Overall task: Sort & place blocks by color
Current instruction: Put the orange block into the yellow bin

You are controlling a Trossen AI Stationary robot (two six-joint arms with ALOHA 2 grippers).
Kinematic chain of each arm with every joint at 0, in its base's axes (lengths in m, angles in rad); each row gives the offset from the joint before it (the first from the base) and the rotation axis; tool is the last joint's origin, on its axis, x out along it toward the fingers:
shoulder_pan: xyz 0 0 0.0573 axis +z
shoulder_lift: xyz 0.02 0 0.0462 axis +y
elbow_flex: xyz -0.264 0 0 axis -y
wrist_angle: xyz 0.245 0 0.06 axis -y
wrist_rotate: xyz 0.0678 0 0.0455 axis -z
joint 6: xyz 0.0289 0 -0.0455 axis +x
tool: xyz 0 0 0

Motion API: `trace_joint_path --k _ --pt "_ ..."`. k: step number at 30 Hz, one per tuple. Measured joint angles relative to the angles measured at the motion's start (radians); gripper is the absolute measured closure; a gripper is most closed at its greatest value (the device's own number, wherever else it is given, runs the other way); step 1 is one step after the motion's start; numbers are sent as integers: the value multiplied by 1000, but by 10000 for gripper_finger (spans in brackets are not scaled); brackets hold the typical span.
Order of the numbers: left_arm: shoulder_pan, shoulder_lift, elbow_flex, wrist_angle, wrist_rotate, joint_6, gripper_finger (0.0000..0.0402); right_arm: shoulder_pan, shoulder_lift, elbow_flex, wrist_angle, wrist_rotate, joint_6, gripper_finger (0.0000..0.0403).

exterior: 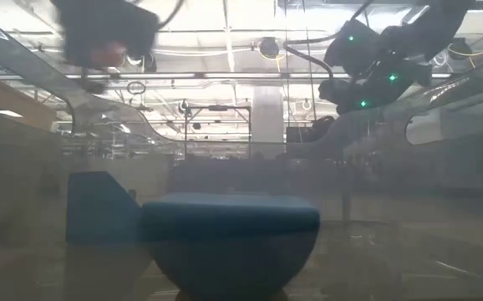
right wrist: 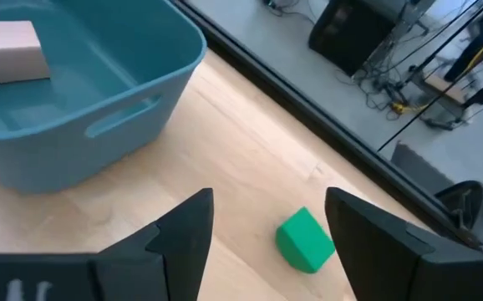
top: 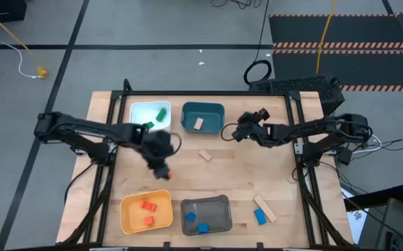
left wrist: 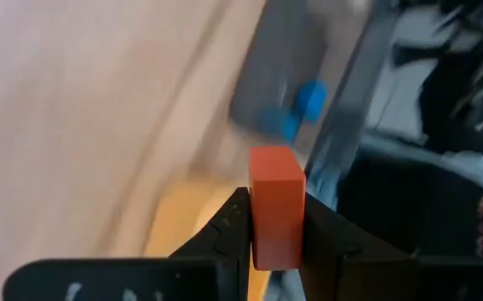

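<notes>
From above, you can see your left pincer in the middle of the worktop, pinching a red block above the yellow bin, which already has two red blocks in it. Your right pincer hangs just beside the teal bin, which holds one tan block. Two green blocks lie in the white bin, two blue blocks sit in the grey bin, and a tan block and a blue block and tan bar wait loose on the wood. From down low, you only see the blue blocks in the grey bin up close and both arms high up. From your left wrist, the red block is squeezed tight between the two fingers, with the yellow bin under it. Only its lower part is held, so a quick swing could make it slip and land outside the bin. From your right wrist, the fingers are spread wide around a small green block on the wood. It sits tilted, so if you close off-centre it could pop out sideways, maybe over the worktop edge close by.
</notes>
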Motion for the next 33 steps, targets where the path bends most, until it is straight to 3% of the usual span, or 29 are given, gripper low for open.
trace_joint_path --k 4,11,24,33 --pt "-139 -12 0 -125 -9 -104 332 -21 0 0 3 -9 0 194" --pt "-319 51 -1 -127 -33 -210 328 -34 0 0 2 -11 -3 199" --pt "-371 169 -1 -28 -68 -151 321 -33 0 0 -4 -12 15 200" --pt "-374 169 -1 -22 -83 -172 251 -33 0 0 -5 -61 6 200"
